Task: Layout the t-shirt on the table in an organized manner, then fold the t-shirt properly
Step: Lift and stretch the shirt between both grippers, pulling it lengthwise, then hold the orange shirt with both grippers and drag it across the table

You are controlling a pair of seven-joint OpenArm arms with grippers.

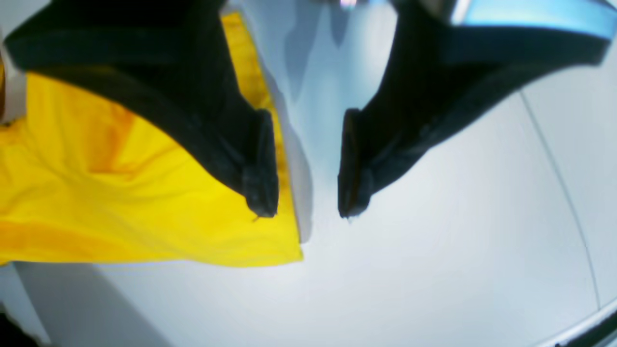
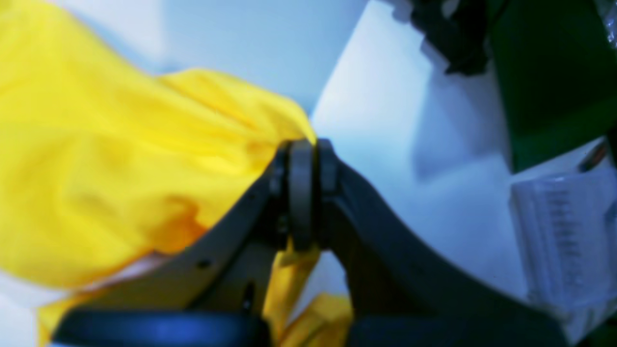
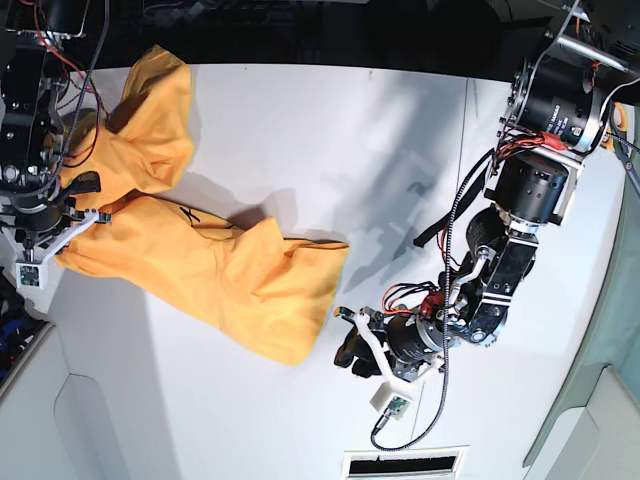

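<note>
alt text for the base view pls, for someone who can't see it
An orange t-shirt lies crumpled and stretched across the left half of a white table. The right hand pinches its left edge, while the left hand sits open just off its lower right corner, holding nothing.

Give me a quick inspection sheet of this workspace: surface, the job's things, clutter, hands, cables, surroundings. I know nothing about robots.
Surface: white table, one thin dark seam running across it.
Job's things: orange t-shirt, bunched and creased, not laid flat, not folded.
Clutter: what look like orange-handled scissors at the table's right edge.
Hands: left hand open, its fingers beside the shirt's edge, holding nothing; right hand shut on the t-shirt's cloth.
Cables: black cable and red wires hang along the left arm; more wires on the right arm.
Surroundings: slotted vent at the near edge; dark green panel and a clear plastic box in the right wrist view.
</note>
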